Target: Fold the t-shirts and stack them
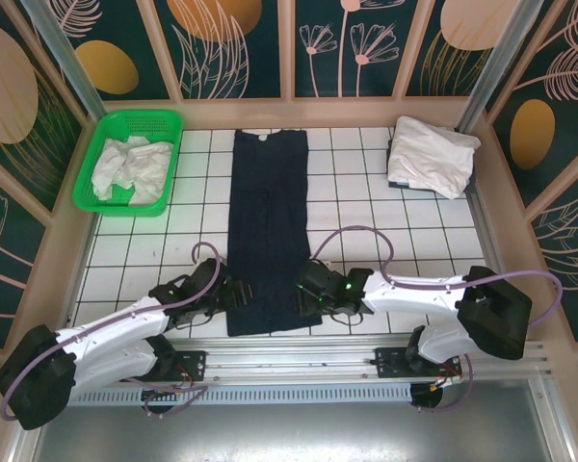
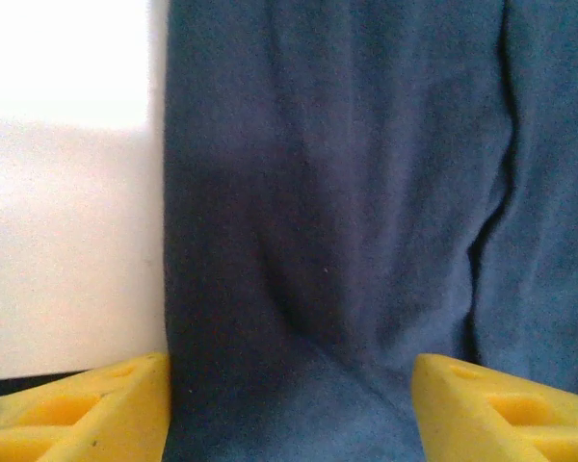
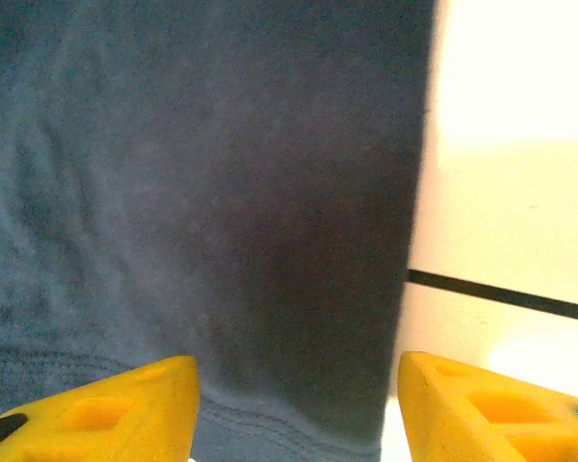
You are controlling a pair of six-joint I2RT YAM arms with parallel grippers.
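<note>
The tiled table (image 1: pixel 144 260) carries the navy t-shirt (image 1: pixel 268 221) down its middle, already narrowed into a long strip that runs from the far edge to the near one. The folded white t-shirts (image 1: pixel 432 154) sit stacked at the far right corner, and the green basket (image 1: pixel 135 117) at far left holds crumpled white ones (image 1: pixel 130 168). The likely next step is to lift the strip's near end and carry it away to halve the length. The main risk lies in the size of that strip — long soft cloth, gripped at two corners only, may sag in the middle or land askew if the arms travel unevenly. The left gripper (image 1: pixel 233 292) sits at the near left corner and the right gripper (image 1: pixel 308 287) at the near right. Both have jaws spread, with cloth lying between the yellow fingers and nothing pinched yet. In the left wrist view one finger (image 2: pixel 87 414) stands off the cloth over bare table, so a closing pinch could catch only the top layer or slip off the edge. On the right, the stitched hem (image 3: pixel 289 423) lies just between the fingers — a shallow bite there could let it slide out mid-lift.
</note>
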